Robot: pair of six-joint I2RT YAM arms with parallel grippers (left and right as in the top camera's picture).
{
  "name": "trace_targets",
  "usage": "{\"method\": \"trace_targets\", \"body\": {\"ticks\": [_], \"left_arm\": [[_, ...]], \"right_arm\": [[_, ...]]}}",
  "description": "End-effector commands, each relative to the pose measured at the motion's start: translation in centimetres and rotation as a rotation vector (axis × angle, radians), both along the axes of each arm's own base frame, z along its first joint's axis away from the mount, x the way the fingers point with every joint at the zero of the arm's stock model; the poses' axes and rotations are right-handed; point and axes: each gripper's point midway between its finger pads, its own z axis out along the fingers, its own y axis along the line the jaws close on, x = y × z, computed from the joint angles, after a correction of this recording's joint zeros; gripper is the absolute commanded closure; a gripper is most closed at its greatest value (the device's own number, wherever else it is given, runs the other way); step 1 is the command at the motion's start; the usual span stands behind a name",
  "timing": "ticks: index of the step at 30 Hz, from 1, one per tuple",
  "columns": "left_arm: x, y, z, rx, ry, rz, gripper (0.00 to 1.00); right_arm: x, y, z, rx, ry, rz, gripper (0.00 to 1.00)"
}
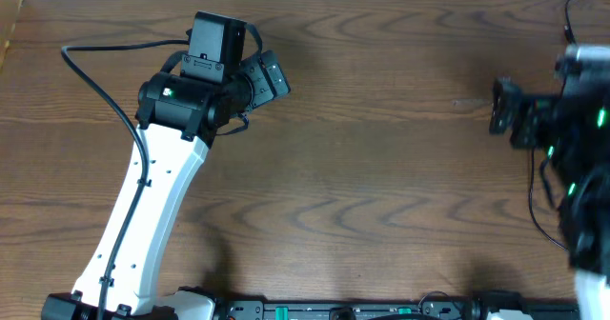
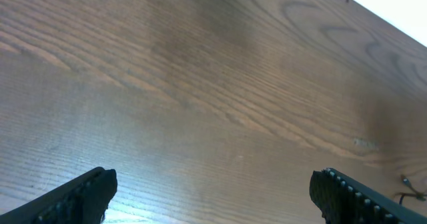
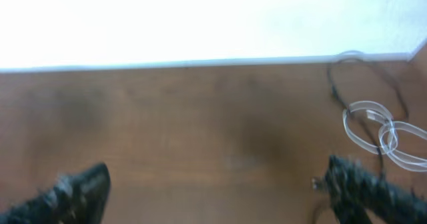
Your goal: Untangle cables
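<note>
Tabletop [image 1: 381, 196] of brown wood lies bare across its middle. At the left, the left tool [image 2: 213, 194] hangs above the wood, released, its jaws spread wide with nothing between them. Further right, the right tool [image 3: 220, 191] is also released, jaws wide apart, gripping nothing.

The cables show together only in the right wrist view, at its far right, near the tabletop's back edge. A white cable [image 3: 385, 132] lies in two or three overlapping flat loops, and a thin black cable [image 3: 331, 77] arcs around them. The picture is too blurred to tell whether the black one threads the white loops or merely lies across them.

Both look light, thin and limp, so they will probably flop and drag rather than hold a shape. A pull on one will likely haul the other along. Their smooth jackets may slide through a loose pinch. The best hold seems to be a free stretch of the black cable clear of the loops, or the outer edge of a white loop, with the other tool pinning the second cable.
</note>
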Motion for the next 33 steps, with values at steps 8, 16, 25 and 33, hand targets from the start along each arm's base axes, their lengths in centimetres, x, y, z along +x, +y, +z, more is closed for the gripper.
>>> {"method": "trace_targets", "body": {"ticks": [8,16,25,33], "left_arm": [[0.1,0.3,-0.5,0.029,0.008,-0.007,0.02],[0.1,0.3,-0.5,0.029,0.008,-0.007,0.02],[0.1,0.3,-0.5,0.029,0.008,-0.007,0.02],[0.1,0.3,-0.5,0.029,0.008,-0.007,0.02]], "right_arm": [[-4.4,0.2,-6.5,-0.021,-0.318,0.002,0.01],[-6.2,0.3,-12.1,-0.025,-0.413,0.002,0.01],[-6.1,0.3,-16.2,-0.017,-0.403,0.003,0.01],[-6.1,0.4,-18.3,-0.006,-0.329,0.006,0.01]]}}
